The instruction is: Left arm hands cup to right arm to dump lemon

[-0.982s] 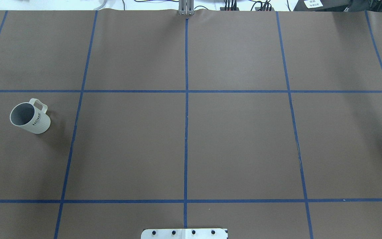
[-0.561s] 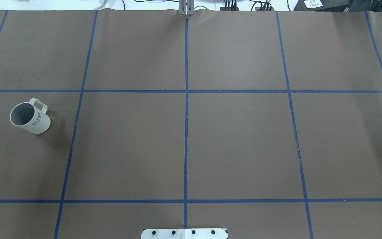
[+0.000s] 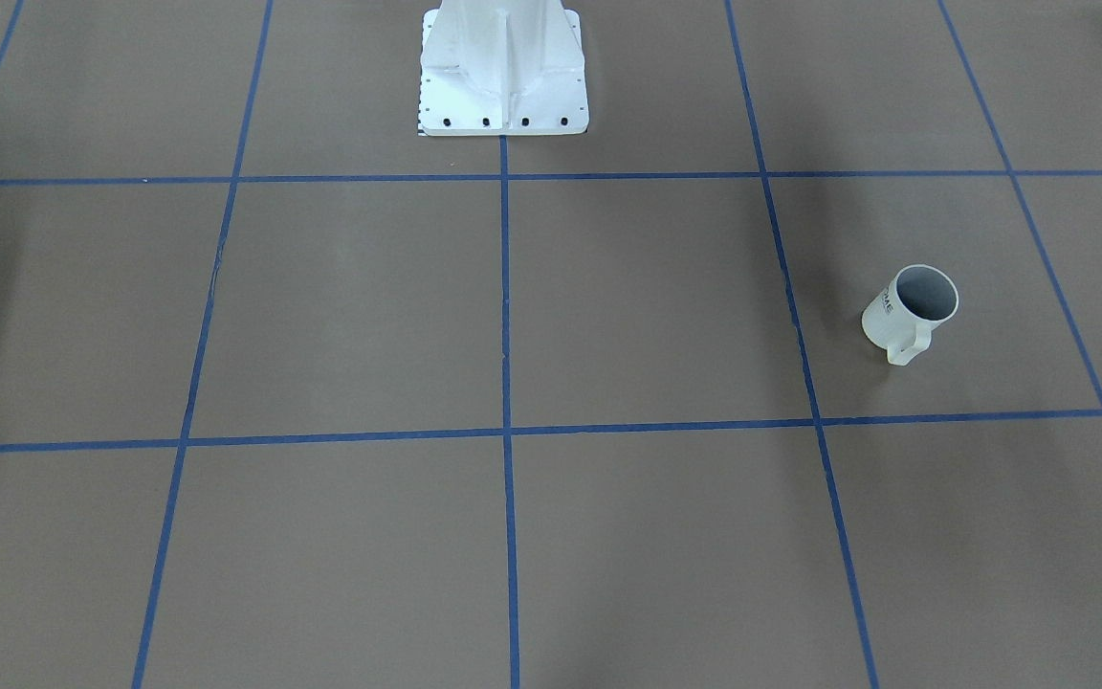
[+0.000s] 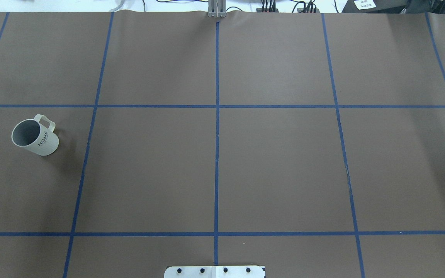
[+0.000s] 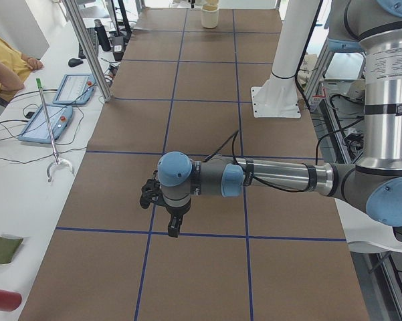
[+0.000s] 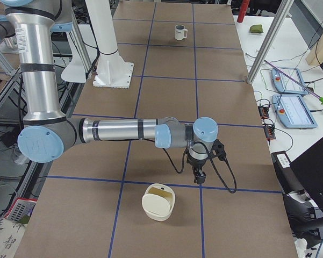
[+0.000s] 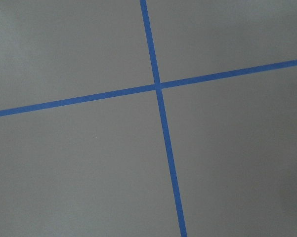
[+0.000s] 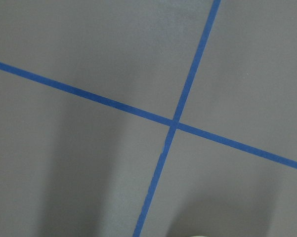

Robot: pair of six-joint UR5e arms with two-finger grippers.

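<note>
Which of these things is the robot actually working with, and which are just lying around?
For the job: the cup, upright and untouched; the left gripper; the right gripper. No lemon shows.
Lying about: cream container near the right gripper, perhaps the dump spot; control tablet; grabber stick; green pouch.

Cup (image 4: 35,138) upright, alone on the table (image 4: 276,166): bare brown surface on all sides, approach open from above and around. Handle points to the far edge, toward centre. White pedestal (image 3: 503,72) stands mid-table at the robot's edge. Cream tub (image 6: 160,202) sits near the right hand (image 6: 199,176), toward the table's right end. Metal post (image 6: 267,43) rises at the far edge.
</note>
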